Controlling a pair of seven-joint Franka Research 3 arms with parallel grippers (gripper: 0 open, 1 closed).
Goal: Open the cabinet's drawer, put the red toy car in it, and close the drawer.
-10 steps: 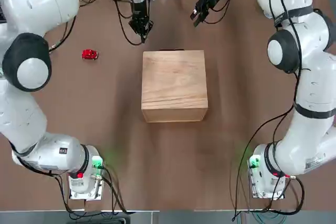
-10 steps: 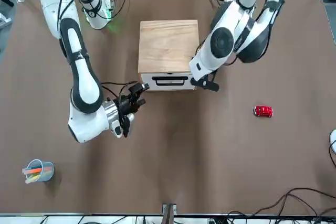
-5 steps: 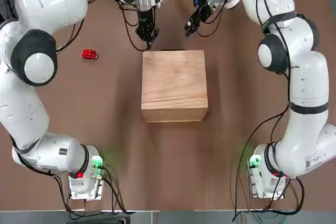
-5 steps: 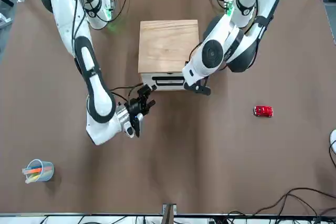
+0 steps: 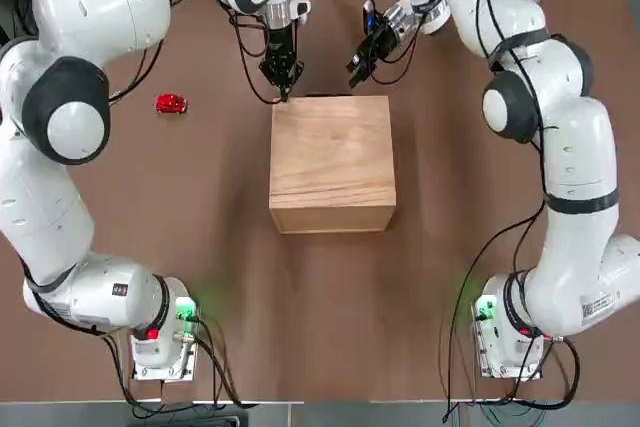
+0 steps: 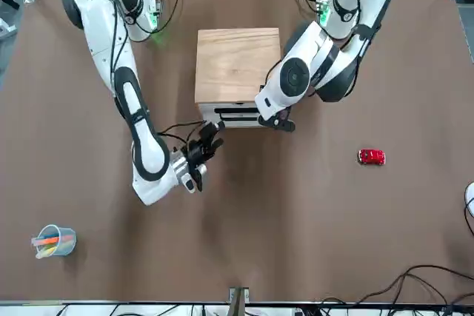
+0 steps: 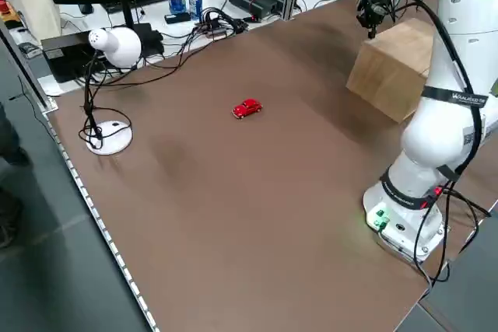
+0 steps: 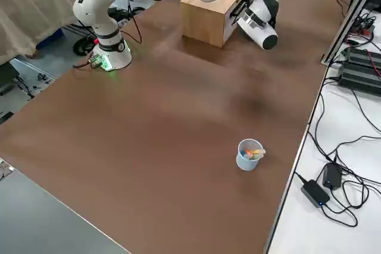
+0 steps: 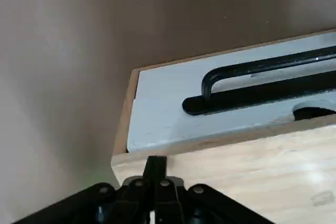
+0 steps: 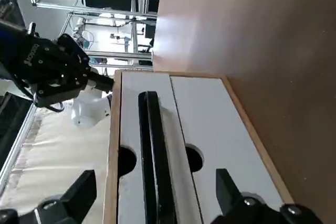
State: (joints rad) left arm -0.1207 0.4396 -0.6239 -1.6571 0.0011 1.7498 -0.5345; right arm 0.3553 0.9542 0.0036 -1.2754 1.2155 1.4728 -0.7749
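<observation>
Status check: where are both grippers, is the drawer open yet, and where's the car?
Left gripper shut at cabinet top edge. Right gripper open, lined up on drawer handle. Drawer shut. Red toy car untouched on table, nothing blocking.

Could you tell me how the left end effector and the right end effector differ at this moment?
The left end effector has its fingers shut, while the right end effector has its fingers spread open. The left one points down at the top front edge of the cabinet; the right one is tilted and lines up with the dark handle of the drawer. Both hold nothing and sit at the cabinet's drawer side.
</observation>
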